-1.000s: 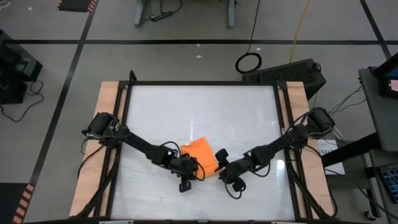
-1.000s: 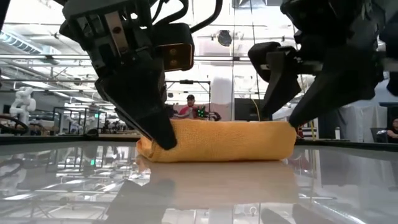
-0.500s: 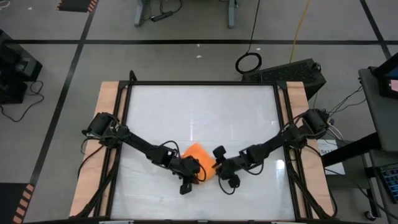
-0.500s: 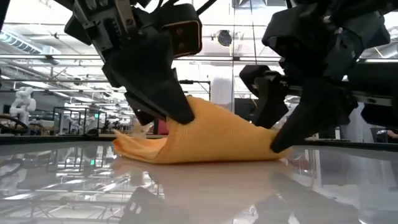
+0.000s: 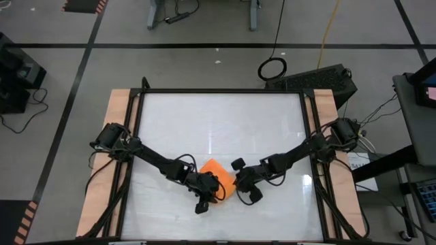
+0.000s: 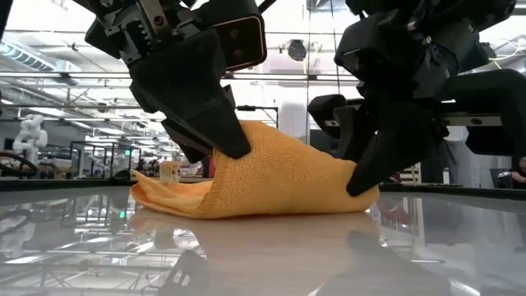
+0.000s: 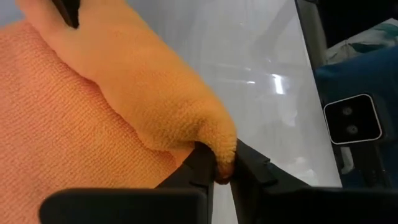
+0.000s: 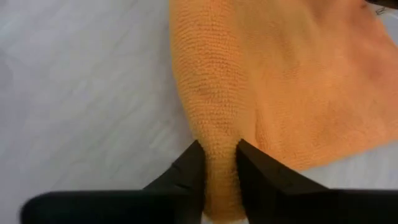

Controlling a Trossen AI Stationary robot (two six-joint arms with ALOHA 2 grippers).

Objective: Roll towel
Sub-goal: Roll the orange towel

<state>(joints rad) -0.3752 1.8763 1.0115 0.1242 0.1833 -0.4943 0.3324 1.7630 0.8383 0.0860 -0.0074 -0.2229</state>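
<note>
Towel: the bright-orange towel [image 5: 216,175] lay on the white table [image 5: 218,122], in the near half of it, about midway between the table's two side rails. In the low view the towel [image 6: 263,177] stood up in a hump, its fold lifted off the surface, with one thin flap trailing flat on the table toward the left gripper's side.

Left gripper: the left gripper [image 5: 206,191] sat at the towel's near-left corner. In the left wrist view its two dark fingers [image 7: 202,163] were pinched together on a rounded fold of the towel [image 7: 118,87], the cloth bulging out just above the fingertips. Narrow gap, filled by cloth.

Right gripper: the right gripper [image 5: 240,182] sat at the towel's right edge, touching it. In the right wrist view its fingers [image 8: 190,167] stood on either side of a raised ridge of the towel [image 8: 261,68], with the cloth between them, so it also had hold of the fold.

Towel relative to grippers: the towel lay between the two grippers, each gripping one end of the same rolled-over edge. In the low view the left gripper [image 6: 215,141] pressed into the hump's top and the right gripper [image 6: 374,164] into its far end.
</note>
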